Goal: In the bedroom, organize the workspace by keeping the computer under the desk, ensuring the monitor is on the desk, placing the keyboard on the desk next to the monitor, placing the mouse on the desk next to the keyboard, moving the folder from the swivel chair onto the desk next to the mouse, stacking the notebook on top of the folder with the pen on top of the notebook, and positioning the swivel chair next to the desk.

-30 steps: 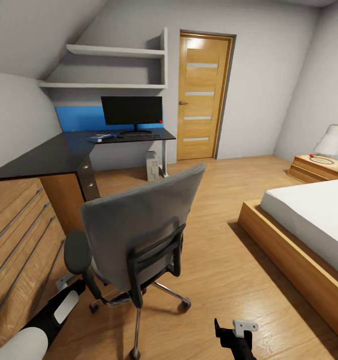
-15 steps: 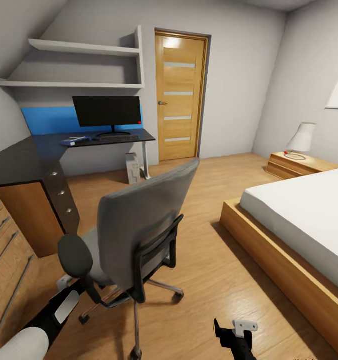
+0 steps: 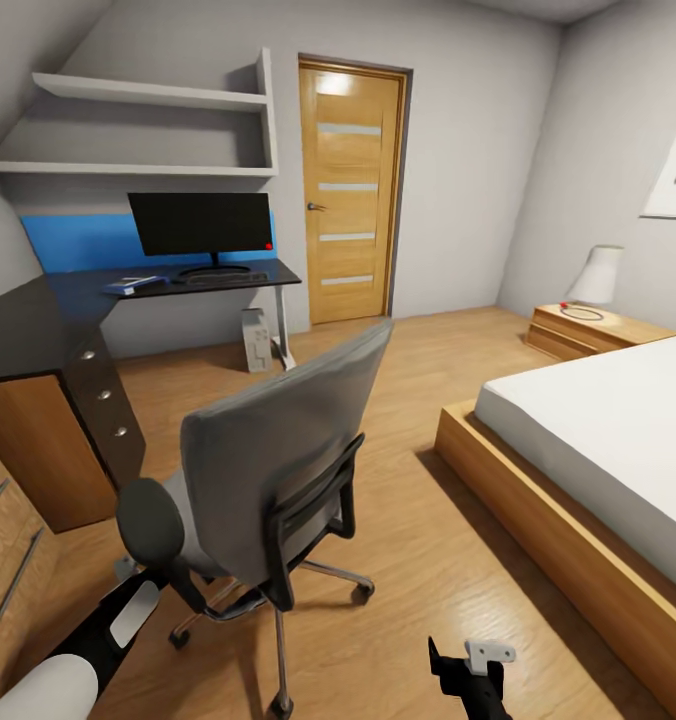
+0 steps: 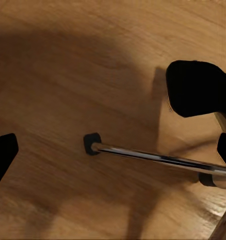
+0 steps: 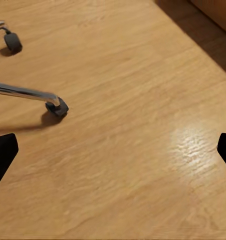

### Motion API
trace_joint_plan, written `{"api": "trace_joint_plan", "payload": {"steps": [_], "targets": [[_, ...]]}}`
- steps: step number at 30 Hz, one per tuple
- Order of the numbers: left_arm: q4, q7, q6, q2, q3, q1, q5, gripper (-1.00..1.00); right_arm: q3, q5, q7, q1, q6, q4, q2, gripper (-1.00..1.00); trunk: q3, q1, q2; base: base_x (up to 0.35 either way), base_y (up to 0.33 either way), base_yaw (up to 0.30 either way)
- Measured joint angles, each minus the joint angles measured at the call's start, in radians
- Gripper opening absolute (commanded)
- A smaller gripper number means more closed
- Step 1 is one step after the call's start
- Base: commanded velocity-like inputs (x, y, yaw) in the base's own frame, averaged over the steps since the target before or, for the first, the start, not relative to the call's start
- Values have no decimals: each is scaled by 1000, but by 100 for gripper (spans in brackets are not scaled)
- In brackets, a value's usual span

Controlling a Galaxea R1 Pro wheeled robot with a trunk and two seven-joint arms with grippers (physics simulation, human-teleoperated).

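Left wrist view is looking down past the left gripper (image 4: 113, 130), whose jaws are standing wide apart with nothing between them, hovering over the wooden floor (image 4: 67, 65) and one chrome leg of the swivel chair (image 4: 158, 160) with its black caster. The right gripper (image 5: 113, 152) is likewise spread open and empty above bare planks, a chair leg and caster lying near it. From the head camera, the left arm (image 3: 98, 630) is reaching in low beside the chair's black armrest (image 3: 150, 522), and the grey backrest (image 3: 278, 450) is facing me, hiding the seat, so I cannot tell what is lying on it. Beyond it the tabletop of the desk (image 3: 38, 320) is running along the wall to the far corner, where the monitor (image 3: 200, 223) is standing with the keyboard (image 3: 228, 277) just in front of its base and the blue folder (image 3: 133, 285) lying beside that; the computer (image 3: 254, 340) is sitting underneath. The chair is standing apart from the desk, so the step in hand is probably moving it closer. Doing that well would mean taking a firm hold on the armrest or backrest frame, pushing slowly so the casters roll straight, and stopping short of the drawer unit (image 3: 103, 395).
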Motion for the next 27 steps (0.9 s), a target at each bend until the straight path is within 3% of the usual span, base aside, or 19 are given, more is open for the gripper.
{"api": "trace_joint_plan", "payload": {"steps": [27], "targets": [[1, -1, 0, -11, 0, 0, -1, 100, -1, 1, 0, 0, 0, 0, 8, 100, 0, 0, 0, 79, 29, 0]]}}
